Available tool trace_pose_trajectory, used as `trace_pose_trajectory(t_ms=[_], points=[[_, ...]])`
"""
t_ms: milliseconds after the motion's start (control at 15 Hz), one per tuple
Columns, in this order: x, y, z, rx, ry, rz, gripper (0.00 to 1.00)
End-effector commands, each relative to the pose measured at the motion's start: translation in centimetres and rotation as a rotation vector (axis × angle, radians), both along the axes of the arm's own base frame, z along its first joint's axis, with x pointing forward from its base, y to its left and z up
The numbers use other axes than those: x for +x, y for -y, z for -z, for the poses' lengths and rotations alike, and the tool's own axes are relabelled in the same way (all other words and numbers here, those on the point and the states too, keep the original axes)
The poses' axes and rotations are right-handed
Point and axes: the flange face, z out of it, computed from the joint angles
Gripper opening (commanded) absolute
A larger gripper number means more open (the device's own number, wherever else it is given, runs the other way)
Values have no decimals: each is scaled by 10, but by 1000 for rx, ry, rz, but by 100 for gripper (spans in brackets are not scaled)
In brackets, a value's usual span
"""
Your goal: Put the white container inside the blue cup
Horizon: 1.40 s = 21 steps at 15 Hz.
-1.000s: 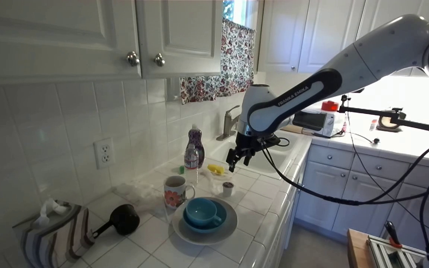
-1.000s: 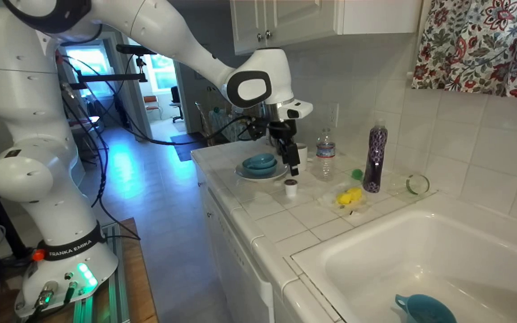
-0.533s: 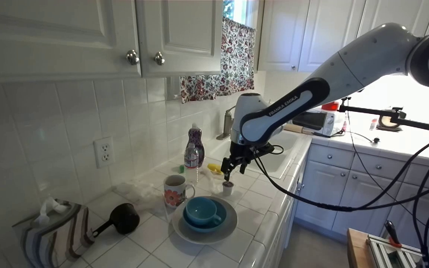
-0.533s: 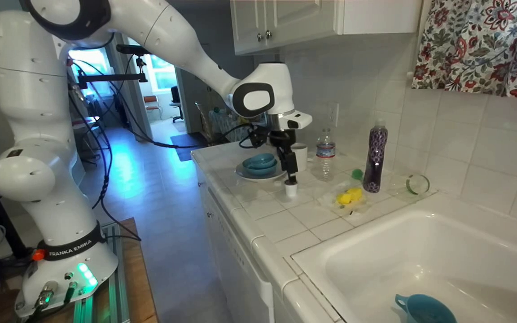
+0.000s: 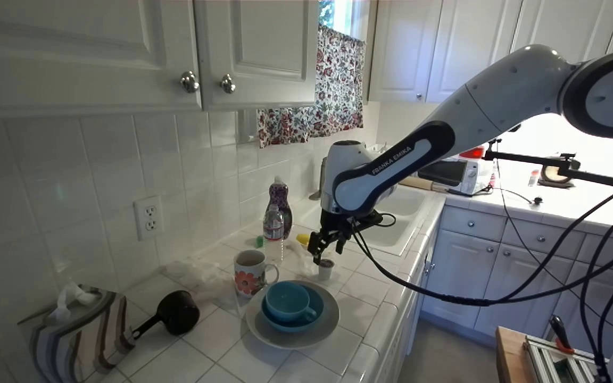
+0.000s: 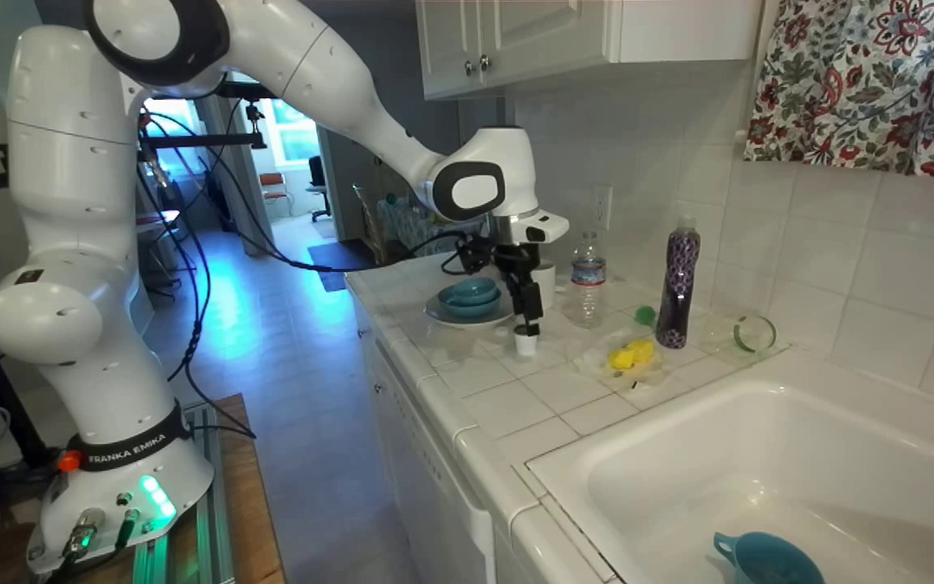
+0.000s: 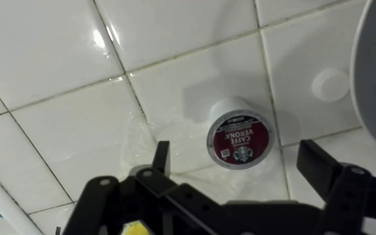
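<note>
Here, blue cup (image 5: 287, 301) nested in teal bowl (image 5: 285, 328), lidded white container (image 7: 241, 140) upright outside, pincer (image 7: 236, 155) spread apart

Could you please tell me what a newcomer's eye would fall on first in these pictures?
Probably the large white robot arm reaching over the counter, its open gripper close to the white container. Next, likely the blue cup, nested in a blue bowl on a grey plate. The flowered curtain at the window might follow.

The white arm (image 5: 516, 88) has a black hand (image 7: 236, 158).
</note>
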Motion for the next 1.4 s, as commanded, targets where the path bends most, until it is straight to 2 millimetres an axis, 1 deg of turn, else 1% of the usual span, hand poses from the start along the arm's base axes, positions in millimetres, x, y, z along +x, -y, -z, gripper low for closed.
trace_pose_trajectory(t_ms=[0, 333, 400, 467, 533, 600, 667, 733, 800, 867, 933, 1000, 1133, 1333], points=[[15, -5, 7, -10, -13, 13, 100], [19, -6, 19, -16, -30, 14, 100], [19, -6, 21, -17, -33, 14, 98], [19, -7, 22, -17, -35, 13, 90], [19, -8, 23, -16, -36, 13, 88], [19, -8, 24, -16, -38, 12, 81], [18, -9, 25, -16, -37, 13, 67], [18, -9, 24, -16, -37, 13, 63], [18, -9, 24, -16, -37, 14, 55], [18, -9, 24, -16, -36, 14, 43], [18, -9, 24, -15, -36, 15, 35], [18, -9, 23, -15, -34, 15, 29], [16, -8, 19, -15, -25, 14, 29], [1, -10, -4, 6, 4, -9, 29]])
